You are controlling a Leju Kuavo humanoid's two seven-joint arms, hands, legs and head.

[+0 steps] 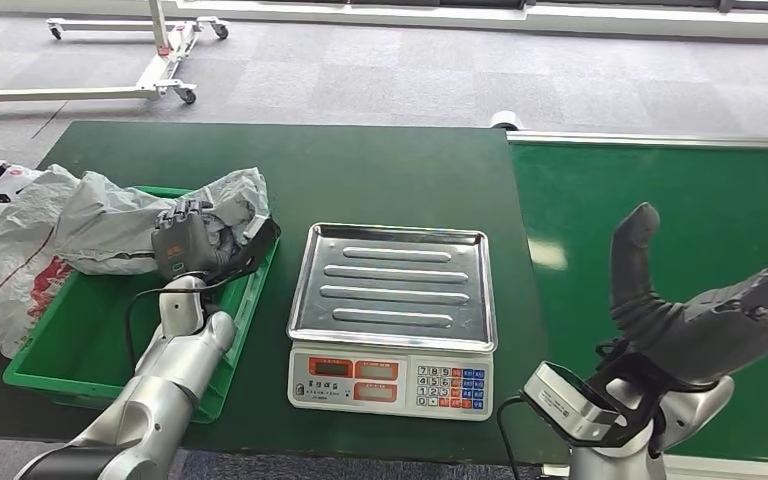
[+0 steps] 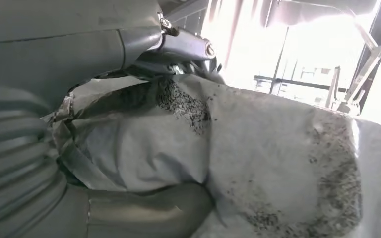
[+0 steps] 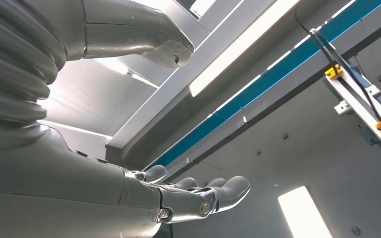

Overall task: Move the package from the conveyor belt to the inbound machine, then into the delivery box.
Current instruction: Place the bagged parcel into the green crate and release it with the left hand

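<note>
in the head view, over the green delivery box (image 1: 55, 350) at the left of the dark green table (image 1: 380, 180), the left hand (image 1: 188, 240) grips the grey package (image 1: 120, 225). the package is a crumpled poly bag whose long axis runs side to side; most of it trails away from the hand toward the table's left edge, across the box's far rim, with one end bunched inside the curled fingers. the silver weighing scale (image 1: 392, 290), which i take to be the inbound machine, stands just beside the box on its right, tray bare. the right hand (image 1: 700, 310) hangs above the green conveyor belt (image 1: 680, 220), well apart from the package, fingers spread and holding nothing. the left hand is plainly the nearer one; judging from this, the remaining step is to lower and let go into the box.

in the left wrist view, the package (image 2: 258, 163) presses right up against the left hand (image 2: 79, 163), wrinkled grey film wedged between the thick thumb and the darker fingers.

in the right wrist view, the right hand (image 3: 129, 124) faces the ceiling, thumb and fingers apart, nothing between them.
</note>
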